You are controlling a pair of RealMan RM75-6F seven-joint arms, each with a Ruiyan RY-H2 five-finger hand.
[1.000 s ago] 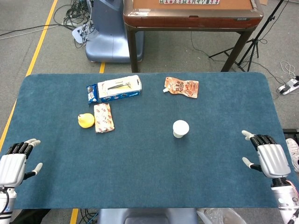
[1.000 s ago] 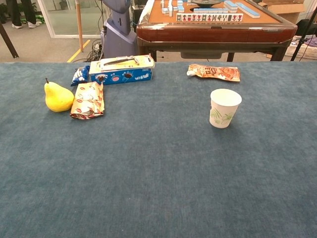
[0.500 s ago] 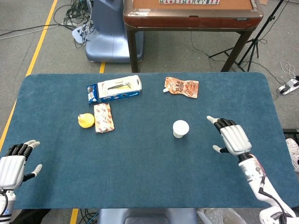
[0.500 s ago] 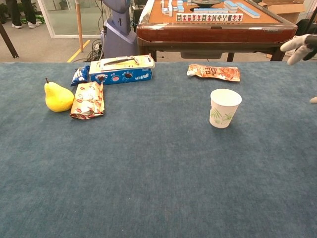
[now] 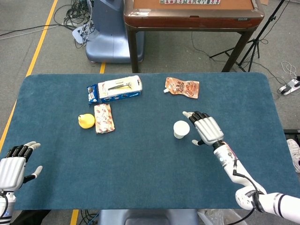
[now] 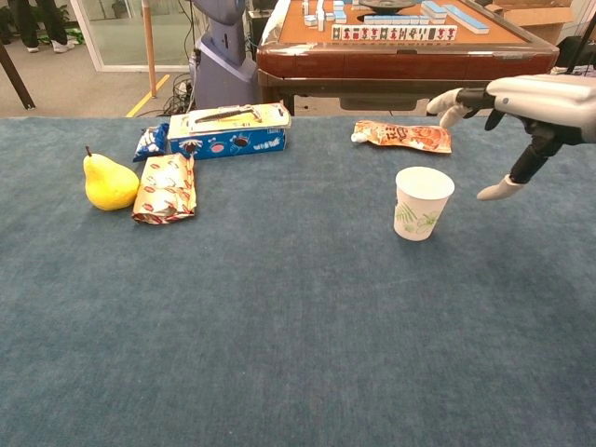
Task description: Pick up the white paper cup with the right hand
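The white paper cup (image 5: 181, 129) (image 6: 421, 203) stands upright on the blue table (image 5: 140, 178), right of centre. My right hand (image 5: 205, 130) (image 6: 521, 107) hovers just to the cup's right, fingers spread and holding nothing, a small gap between it and the cup. In the chest view its fingers (image 6: 453, 101) reach over the cup's far side and the thumb points down. My left hand (image 5: 14, 165) rests open at the table's near left corner, far from the cup; the chest view does not show it.
A yellow pear (image 5: 86, 121) (image 6: 108, 183), a snack packet (image 5: 104, 118) (image 6: 166, 188) and a blue box (image 5: 115, 88) (image 6: 226, 132) lie at the left. An orange pouch (image 5: 182, 87) (image 6: 402, 136) lies behind the cup. A mahjong table (image 5: 192, 14) stands beyond the far edge.
My right hand has swept from the table's near right edge leftward and forward to just beside the cup. The cup and left hand have not moved.
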